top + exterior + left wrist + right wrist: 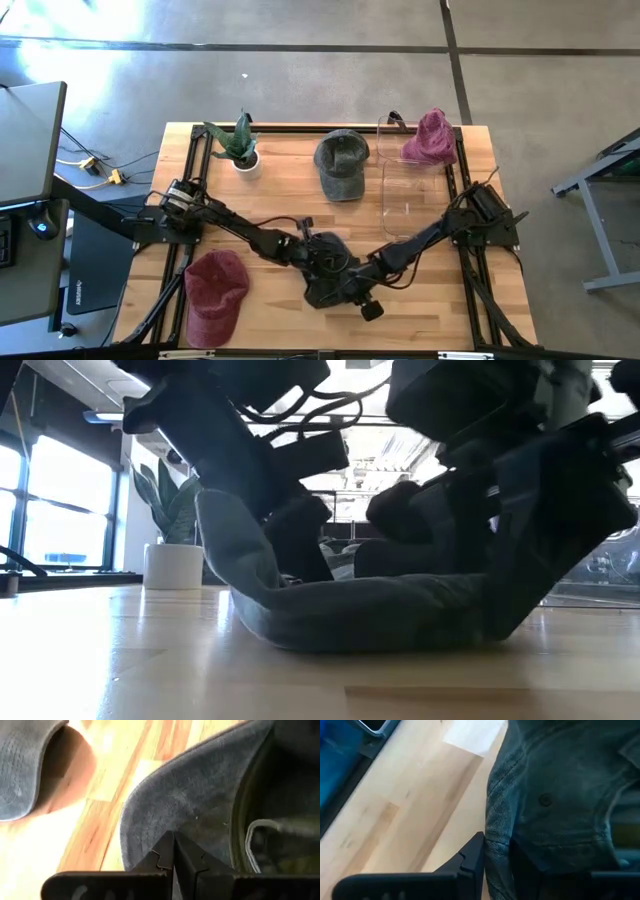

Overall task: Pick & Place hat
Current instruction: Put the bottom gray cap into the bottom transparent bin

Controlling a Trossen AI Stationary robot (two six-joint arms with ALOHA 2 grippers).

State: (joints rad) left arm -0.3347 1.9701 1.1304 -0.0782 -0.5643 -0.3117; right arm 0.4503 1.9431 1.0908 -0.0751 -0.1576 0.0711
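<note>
Both arms meet at the front middle of the wooden desk (280,200) over a dark grey hat (370,615) lying there. The left tool (173,851) is closed and empty over the hat's brim; the right tool (496,851) grips the hat's edge between its fingers. A red cap (215,290), another grey cap (341,163) and a potted plant (241,145) sit apart. No readable writing shows.

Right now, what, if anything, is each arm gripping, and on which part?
Only the right arm grips the dark grey hat at the table's front centre. The left gripper is shut and empty over its brim; the right gripper clamps the crown's edge.
</note>
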